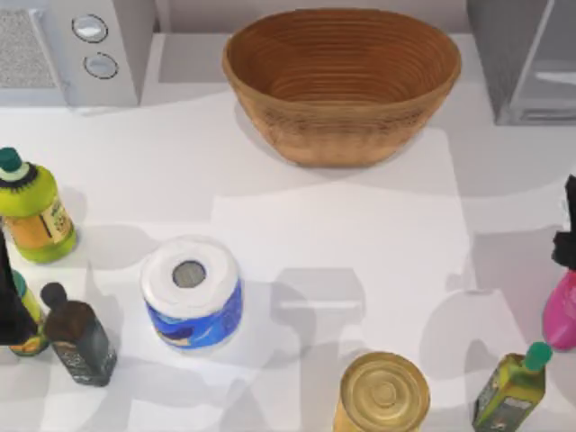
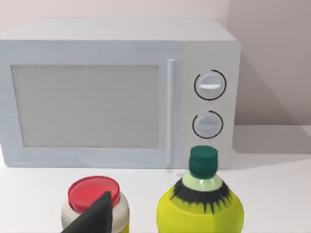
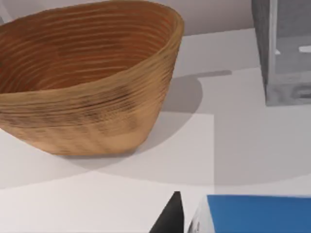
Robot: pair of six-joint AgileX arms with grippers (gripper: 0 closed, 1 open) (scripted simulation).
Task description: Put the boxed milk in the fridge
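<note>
The boxed milk (image 3: 252,213) lies close under the right wrist camera, where its blue top and a strip of its white side show. A dark part of my right gripper (image 3: 170,218) sits just beside the carton, and I cannot tell whether it touches. In the top view my right gripper (image 1: 567,229) is at the right edge of the table. The fridge (image 1: 526,63), a plain grey box, stands at the back right, with its corner (image 3: 286,53) beyond the carton. My left gripper (image 1: 9,301) is parked at the left edge.
A woven basket (image 1: 342,81) stands at the back centre and a microwave (image 1: 76,49) with two knobs at the back left. Also on the table: a blue-and-white paper roll (image 1: 191,292), a yellow-green bottle (image 1: 34,214), a dark bottle (image 1: 79,337), a can (image 1: 382,391), an oil bottle (image 1: 511,387) and a pink object (image 1: 562,310).
</note>
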